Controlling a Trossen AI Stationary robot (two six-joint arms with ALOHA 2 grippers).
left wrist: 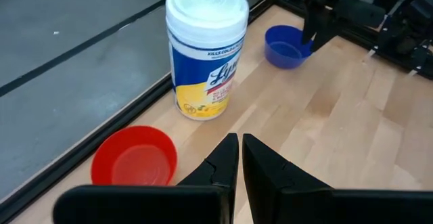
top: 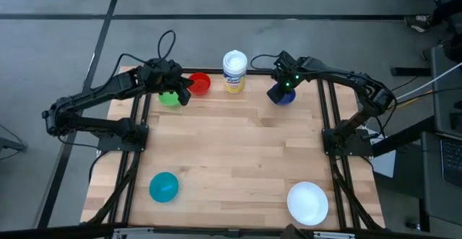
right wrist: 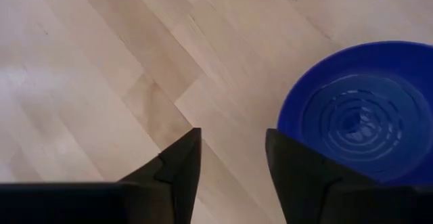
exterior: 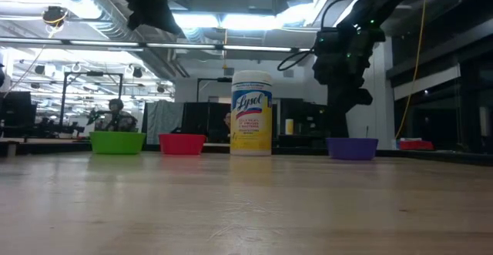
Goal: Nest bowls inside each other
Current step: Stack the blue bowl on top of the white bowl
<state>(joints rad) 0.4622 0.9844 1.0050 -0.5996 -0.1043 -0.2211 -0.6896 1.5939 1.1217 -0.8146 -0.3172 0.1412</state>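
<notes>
Five bowls are spread over your table (top: pixel 238 152), none nested. At the far edge you have the green bowl (top: pixel 169 99) and the red bowl (top: pixel 200 84) side by side on the left, then the tub (top: pixel 234 71) in the middle, then the blue bowl (top: pixel 282 95) to the right. The cyan bowl (top: pixel 164 186) sits alone at the near left, and the white bowl (top: pixel 307 202) at the near right, both well apart from the rest. Your left gripper (top: pixel 180 91) hangs above the gap between the green and red bowls, its fingers (left wrist: pixel 226 162) pressed together with nothing between them. Your right gripper (top: pixel 283 86) is over the blue bowl's left rim; its fingers (right wrist: pixel 181 162) stand apart, one over bare wood and the other over the bowl's edge, gripping nothing. From table height, all three far bowls rest flat on the wood, with the right arm coming down just behind the blue one. Beyond the table, another robot arm stands in the room behind the green bowl.
</notes>
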